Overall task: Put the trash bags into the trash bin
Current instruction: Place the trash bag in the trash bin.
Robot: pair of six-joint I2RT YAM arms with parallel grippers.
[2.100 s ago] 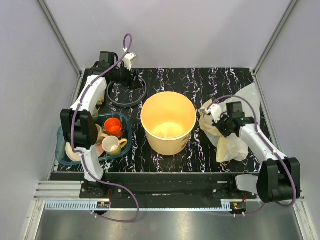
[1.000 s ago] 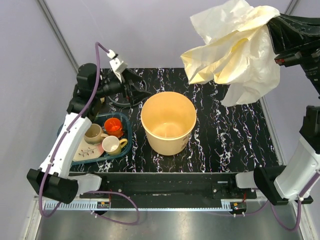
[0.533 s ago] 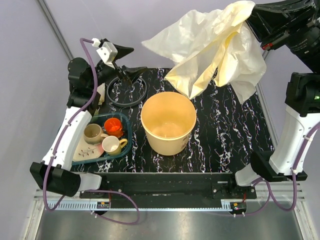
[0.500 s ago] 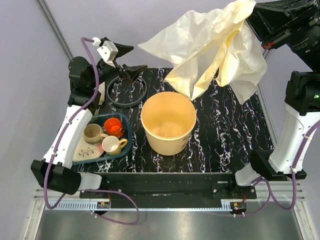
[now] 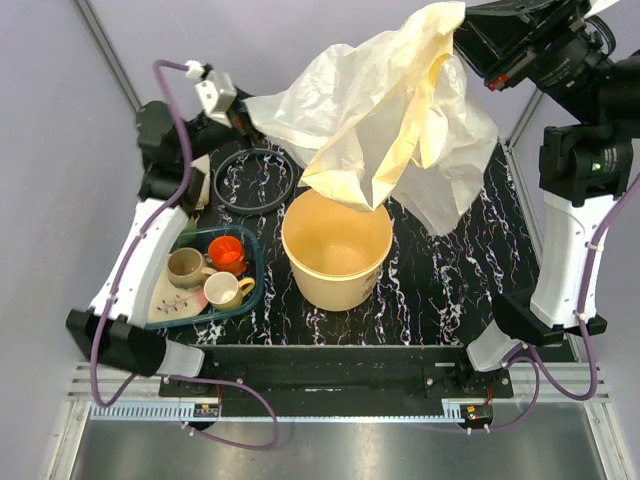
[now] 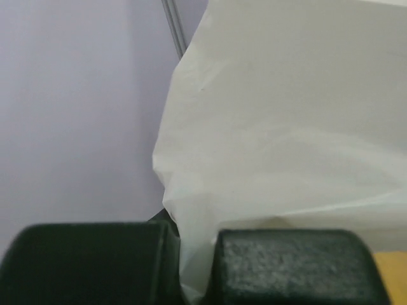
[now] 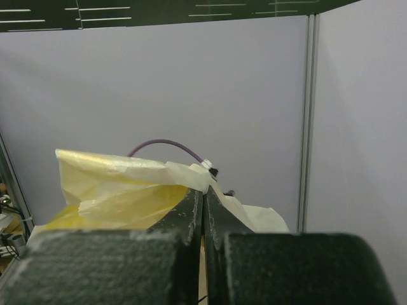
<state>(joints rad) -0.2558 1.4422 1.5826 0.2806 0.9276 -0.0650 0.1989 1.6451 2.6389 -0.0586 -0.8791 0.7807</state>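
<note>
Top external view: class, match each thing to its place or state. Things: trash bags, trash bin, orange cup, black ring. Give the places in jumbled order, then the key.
Things:
1. trash bags
2. trash bin
3. orange cup
4. black ring

Places or states:
A. lying flat on the table
B. held up in the air
C. standing upright, mouth open
D. inside the teal tray

Pairs: 1-B, 2-C, 3-D, 4-A

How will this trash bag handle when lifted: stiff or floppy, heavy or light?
Probably floppy: the trash bag sags in crumpled folds between the left gripper and right gripper. Likely light: thin translucent film, held by two pinches. Spread wider than the trash bin, it may drape over the rim.
</note>
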